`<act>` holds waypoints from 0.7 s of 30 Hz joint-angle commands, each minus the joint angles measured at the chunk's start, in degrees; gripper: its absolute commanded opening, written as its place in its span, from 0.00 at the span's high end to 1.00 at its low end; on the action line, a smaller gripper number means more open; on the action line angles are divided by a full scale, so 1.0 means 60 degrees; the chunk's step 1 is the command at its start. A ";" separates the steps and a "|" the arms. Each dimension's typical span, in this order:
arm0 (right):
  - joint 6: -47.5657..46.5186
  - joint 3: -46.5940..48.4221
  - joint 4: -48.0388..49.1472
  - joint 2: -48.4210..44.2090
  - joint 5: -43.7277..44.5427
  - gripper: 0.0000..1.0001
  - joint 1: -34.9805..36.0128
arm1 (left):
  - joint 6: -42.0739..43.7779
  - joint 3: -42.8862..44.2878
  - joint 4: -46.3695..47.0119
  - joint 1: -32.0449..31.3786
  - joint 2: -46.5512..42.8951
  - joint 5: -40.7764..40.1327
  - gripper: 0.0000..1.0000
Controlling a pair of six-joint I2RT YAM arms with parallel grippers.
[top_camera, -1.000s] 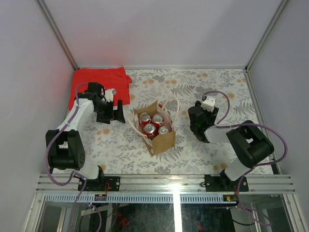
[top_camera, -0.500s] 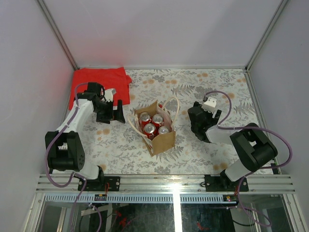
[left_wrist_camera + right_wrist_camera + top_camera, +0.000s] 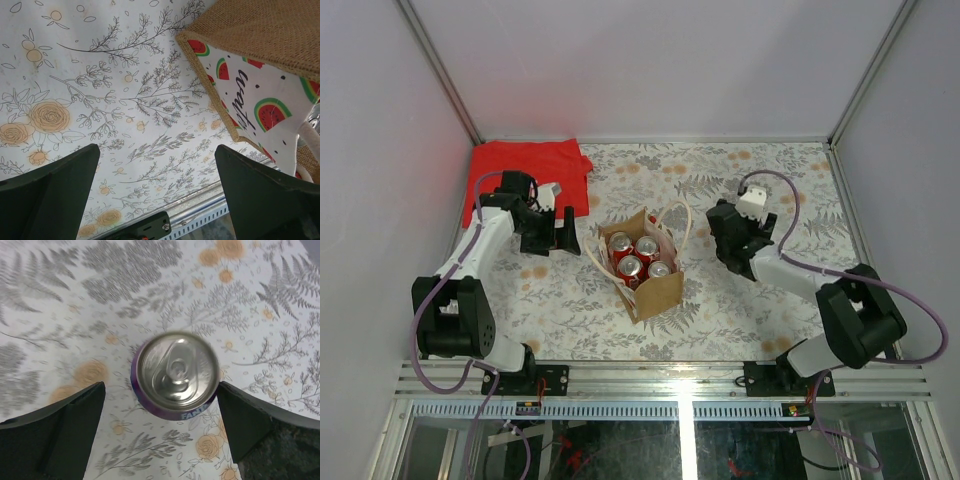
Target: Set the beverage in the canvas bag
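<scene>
A purple Fanta can (image 3: 176,375) stands upright on the floral tablecloth. I see it from above in the right wrist view. My right gripper (image 3: 161,390) hovers over it with the jaws wide open, one finger on each side and apart from the can. In the top view the right gripper (image 3: 728,238) hides the can. The canvas bag (image 3: 658,292) stands open mid-table with several red cans (image 3: 638,255) inside. My left gripper (image 3: 558,232) is open and empty to the left of the bag. Its wrist view shows the bag's corner (image 3: 260,30) with its watermelon lining.
A folded red cloth (image 3: 530,170) lies at the back left. Grey walls enclose the table on three sides. A metal rail (image 3: 670,378) runs along the near edge. The bag's cream handles (image 3: 678,222) loop above its opening.
My right gripper has moved a little toward the back of the table as the arm stretched out. The left arm and the bag have not moved.
</scene>
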 commanded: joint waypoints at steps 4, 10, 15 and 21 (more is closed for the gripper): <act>0.0368 0.4306 -0.5528 -0.0783 -0.2672 0.01 -0.0462 | -0.0319 0.0306 0.0438 -0.0046 -0.0058 0.0219 0.00; -0.0546 0.9463 -0.9981 0.0928 -0.4462 0.00 -0.2273 | -0.0392 0.0587 0.0571 -0.0047 -0.0163 0.0253 0.00; -0.1535 1.1983 -1.2658 0.2971 -0.5880 0.04 -0.3372 | -0.0379 0.0692 0.0560 -0.0047 -0.0296 0.0336 0.00; -0.2169 1.1662 -1.3310 0.3478 -0.7640 0.11 -0.3700 | -0.0359 0.0677 0.0541 -0.0047 -0.0539 0.0360 0.00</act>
